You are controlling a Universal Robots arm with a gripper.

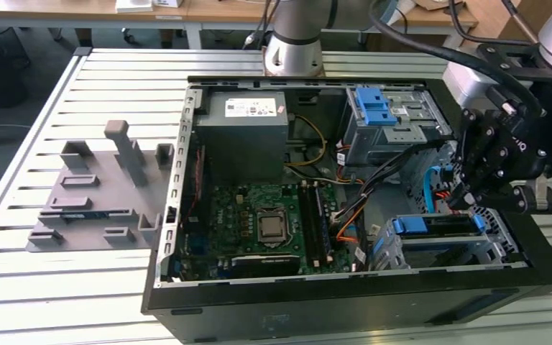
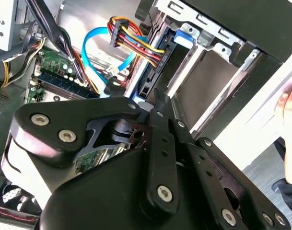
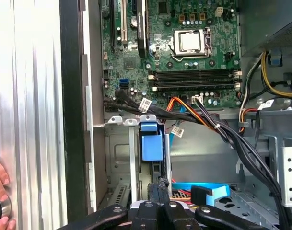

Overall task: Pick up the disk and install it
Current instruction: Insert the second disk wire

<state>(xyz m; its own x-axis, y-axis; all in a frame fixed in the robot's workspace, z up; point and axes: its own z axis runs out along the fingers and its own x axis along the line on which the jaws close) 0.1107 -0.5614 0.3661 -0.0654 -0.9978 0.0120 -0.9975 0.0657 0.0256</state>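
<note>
Gripper (image 2: pixel 157 103) fingers pressed together, holding nothing, hovering above the case (image 1: pixel 256 316) beside the drive cage (image 1: pixel 439 237). Disk (image 1: pixel 439 226), blue-framed, sits in that cage. Risk, as judged: loose cables (image 3: pixel 222 129) near the cage could snag the fingers.

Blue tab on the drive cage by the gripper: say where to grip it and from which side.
Probably pinch the blue tab across its narrow width, coming in through the case's open side, above the drive cage. The tab stands proud of the cage's metal rim with room on both flanks, and the black cables run off to one side.
</note>
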